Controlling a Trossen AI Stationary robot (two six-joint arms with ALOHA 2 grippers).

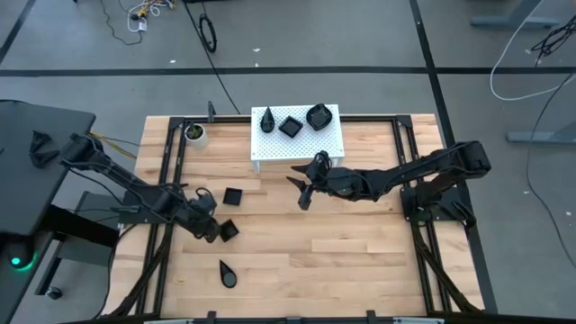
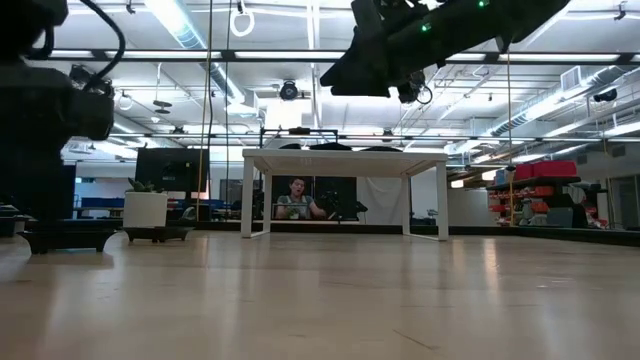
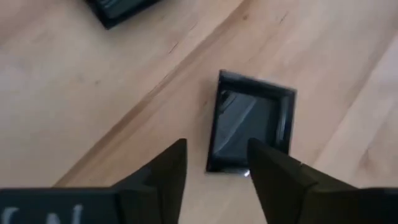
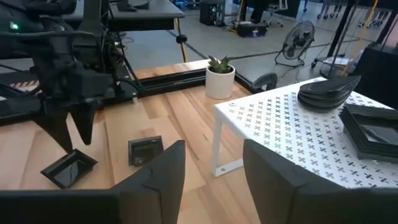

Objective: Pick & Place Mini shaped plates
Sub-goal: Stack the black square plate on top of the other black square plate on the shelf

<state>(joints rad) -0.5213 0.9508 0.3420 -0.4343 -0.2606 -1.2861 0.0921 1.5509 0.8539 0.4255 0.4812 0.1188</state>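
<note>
Three small glossy black plates lie flat on the wooden table: a square one (image 1: 229,229), a second square one (image 1: 233,194) and a teardrop one (image 1: 227,273). My left gripper (image 3: 214,165) stands open, pointing down just over the near edge of the first square plate (image 3: 252,121); in the right wrist view its fingertips (image 4: 74,144) hang slightly above that plate (image 4: 69,168). My right gripper (image 1: 304,189) is open and holds nothing, above the table in front of the white stand (image 1: 297,148). Stacks of black plates rest on the stand.
The white perforated stand (image 4: 273,124) carries a teardrop stack (image 1: 268,120), a square stack (image 1: 290,126) and a shell stack (image 1: 319,116). A small potted plant (image 1: 194,134) stands at the far left. Black frame rails (image 1: 171,180) run along both sides. A person (image 2: 297,200) sits beyond the table.
</note>
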